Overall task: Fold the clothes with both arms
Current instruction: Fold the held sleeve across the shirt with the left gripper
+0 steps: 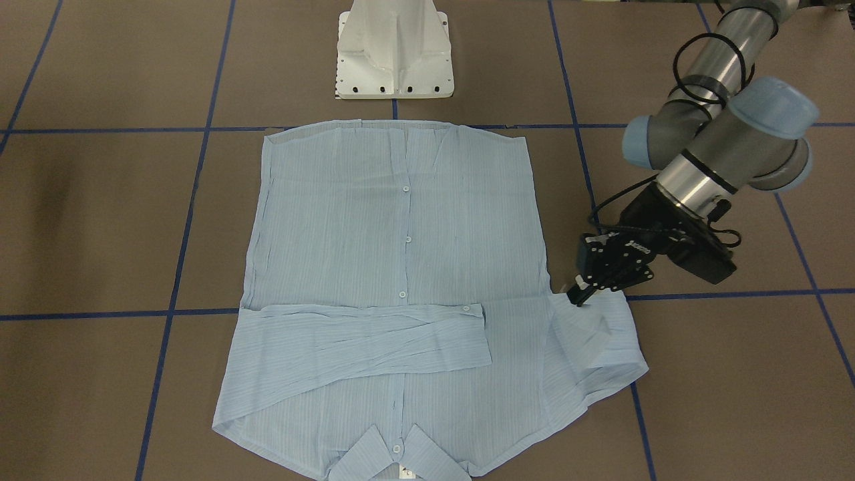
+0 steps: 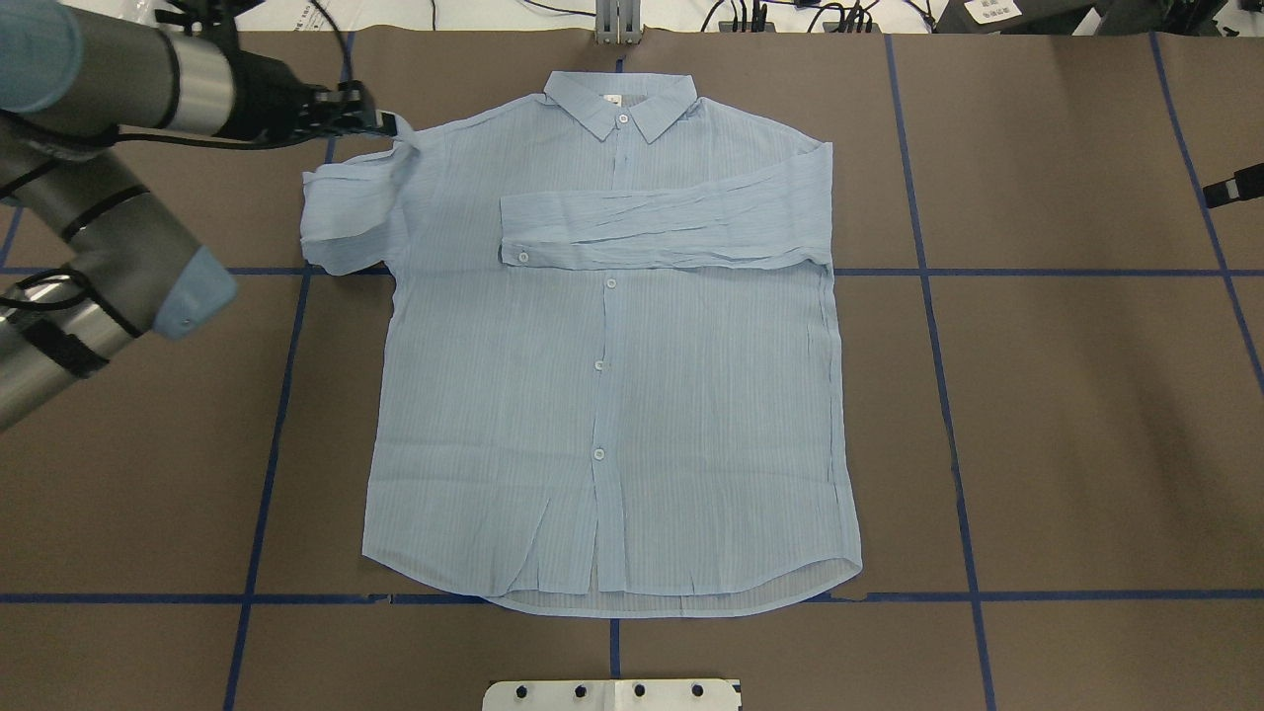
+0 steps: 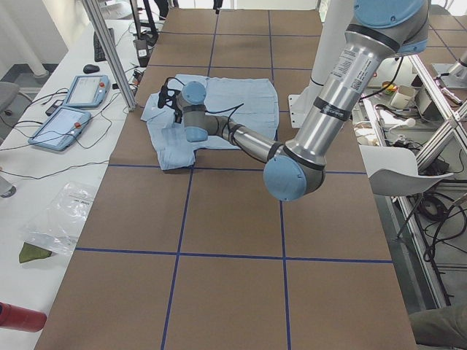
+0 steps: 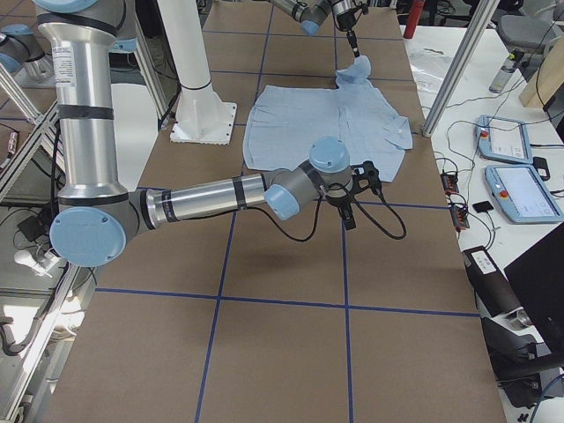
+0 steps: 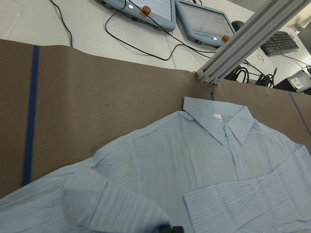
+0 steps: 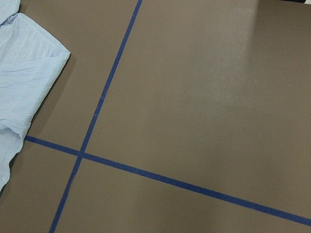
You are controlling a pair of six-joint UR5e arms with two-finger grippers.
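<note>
The light blue striped shirt [image 2: 612,395] lies flat and buttoned on the brown table, collar [image 2: 622,104] away from the robot base. One sleeve [image 2: 662,222] is folded across the chest. My left gripper [image 2: 390,123] is shut on the other sleeve [image 2: 346,212] at its cuff end, and the cloth is raised and bunched there. It also shows in the front-facing view [image 1: 580,297]. My right gripper [image 4: 352,198] hovers over bare table beside the shirt. Only a black tip of it [image 2: 1234,186] shows overhead, so I cannot tell how its jaws stand.
The white pedestal base [image 1: 394,53] stands at the robot's side of the table. Blue tape lines [image 6: 146,174] cross the brown surface. Two tablets [image 5: 150,9] with cables and an aluminium post [image 5: 252,34] sit beyond the far edge.
</note>
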